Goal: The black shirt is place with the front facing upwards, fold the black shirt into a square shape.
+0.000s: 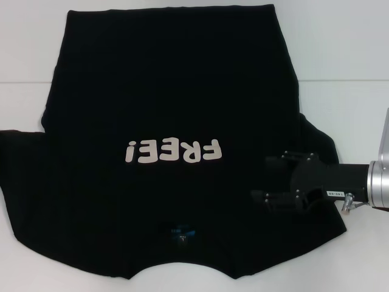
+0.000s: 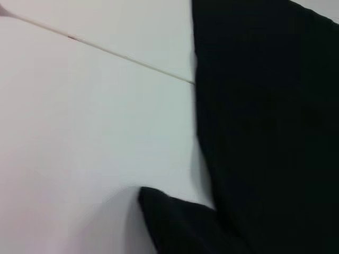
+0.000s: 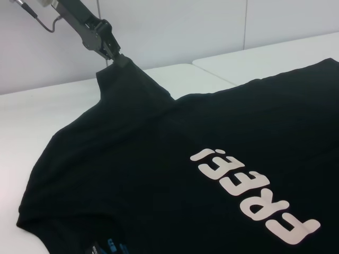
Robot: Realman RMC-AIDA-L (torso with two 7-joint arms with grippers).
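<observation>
The black shirt (image 1: 170,91) lies spread on the white table, front up, with pale "FREE!" lettering (image 1: 173,152) and a small blue neck label (image 1: 183,232) toward the near edge. My right gripper (image 1: 264,178) reaches in from the right over the shirt beside its sleeve, fingers (image 1: 270,160) spread open with nothing between them. In the right wrist view my left gripper (image 3: 115,55) is shut on the tip of the far sleeve (image 3: 130,76), pulling it up into a peak. The left wrist view shows only the shirt's edge (image 2: 265,121) and bare table.
The white table (image 1: 346,48) has a thin seam (image 1: 18,81) running across it behind the sleeves. A pale wall (image 3: 175,26) stands behind the table in the right wrist view.
</observation>
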